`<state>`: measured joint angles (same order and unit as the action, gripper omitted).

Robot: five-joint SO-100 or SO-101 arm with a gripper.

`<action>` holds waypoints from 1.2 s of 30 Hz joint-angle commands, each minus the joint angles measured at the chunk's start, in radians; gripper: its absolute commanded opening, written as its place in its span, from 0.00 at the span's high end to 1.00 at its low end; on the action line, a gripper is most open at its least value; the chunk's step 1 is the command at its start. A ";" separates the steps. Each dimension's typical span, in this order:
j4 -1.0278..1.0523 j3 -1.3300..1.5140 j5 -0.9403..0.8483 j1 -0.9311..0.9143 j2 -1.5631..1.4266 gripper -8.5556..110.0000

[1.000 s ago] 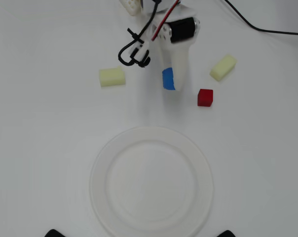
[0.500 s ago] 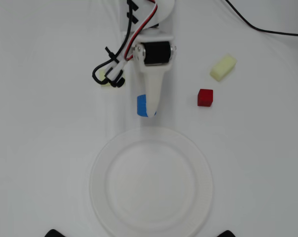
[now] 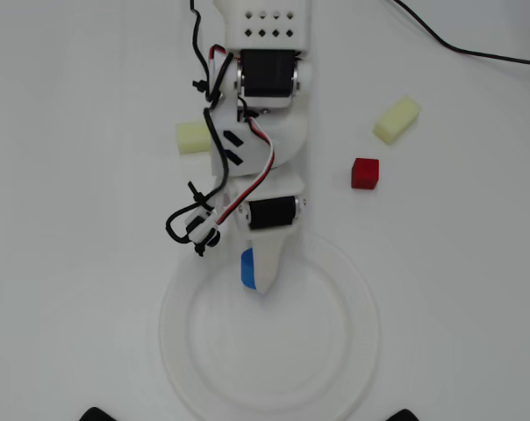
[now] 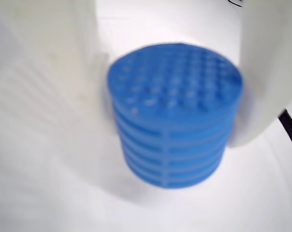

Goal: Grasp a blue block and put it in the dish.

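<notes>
Here your tool (image 3: 258, 274) pinches the block (image 3: 247, 267) between its jaws, above the dish (image 3: 353, 351) rim; you'll find no readable writing anywhere.

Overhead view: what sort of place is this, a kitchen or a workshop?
Probably a hobby or lab test bench, not a kitchen: a plain white table, a small 3D-printed-looking robot arm with loose wires, and toy-like pieces, a red cube, pale yellow blocks and a white dish.

A plain white desk (image 3: 63, 263) is seen from overhead, evenly and brightly lit, with only soft shadows cast. A black cable (image 3: 476, 51) is laid across its upper right corner.
</notes>
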<state>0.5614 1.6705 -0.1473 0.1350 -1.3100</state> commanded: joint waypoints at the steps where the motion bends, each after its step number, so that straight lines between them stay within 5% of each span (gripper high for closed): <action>1: 0.017 -0.069 0.000 0.014 0.008 0.93; 6: 0.032 -0.069 0.008 0.011 0.020 0.91; 13: 0.094 -0.075 0.084 -0.011 -0.028 0.72; 20: 0.253 -0.077 0.106 -0.023 -0.161 0.65; 29: 0.557 -0.037 0.094 0.020 -0.551 0.62; 36: 0.561 0.394 0.137 0.061 -1.035 0.62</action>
<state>1.1244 1.9175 -0.0307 0.1917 -2.1276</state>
